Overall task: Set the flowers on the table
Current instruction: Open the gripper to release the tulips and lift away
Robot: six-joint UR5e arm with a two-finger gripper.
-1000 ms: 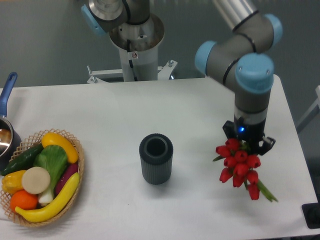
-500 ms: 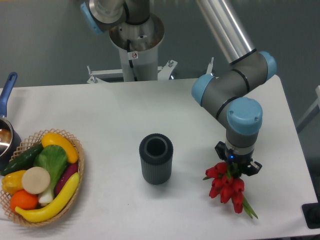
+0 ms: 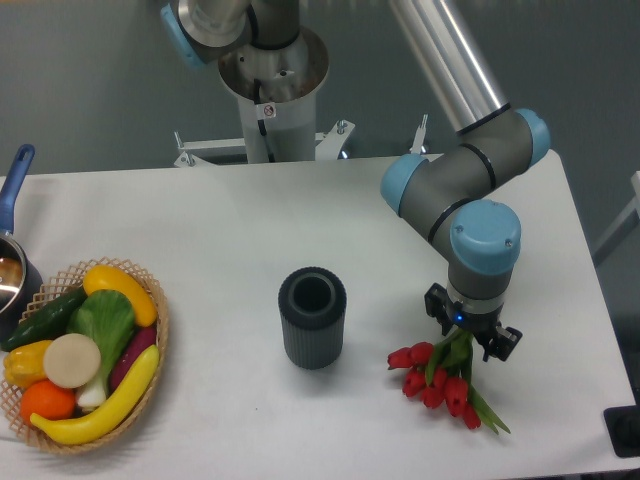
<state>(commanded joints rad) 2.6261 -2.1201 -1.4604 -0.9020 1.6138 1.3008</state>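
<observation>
The flowers (image 3: 432,377), red tulips with green stems and leaves, lie low on the white table (image 3: 300,220) at the front right, right of the dark vase (image 3: 312,318). The blooms fan out to the left and the stems point down and right. My gripper (image 3: 466,338) points straight down over the middle of the bunch, its jaws opening around the stems. The fingertips are in view below the wrist, with the stems between them.
A ribbed dark vase stands upright at the table's middle. A wicker basket (image 3: 150,395) of vegetables sits at the front left, with a blue-handled pot (image 3: 12,260) behind it. The robot's base (image 3: 270,90) is at the back edge.
My gripper has come down and slightly left with the flowers. The bunch has dropped toward the table and its blooms have spread out to the left.
</observation>
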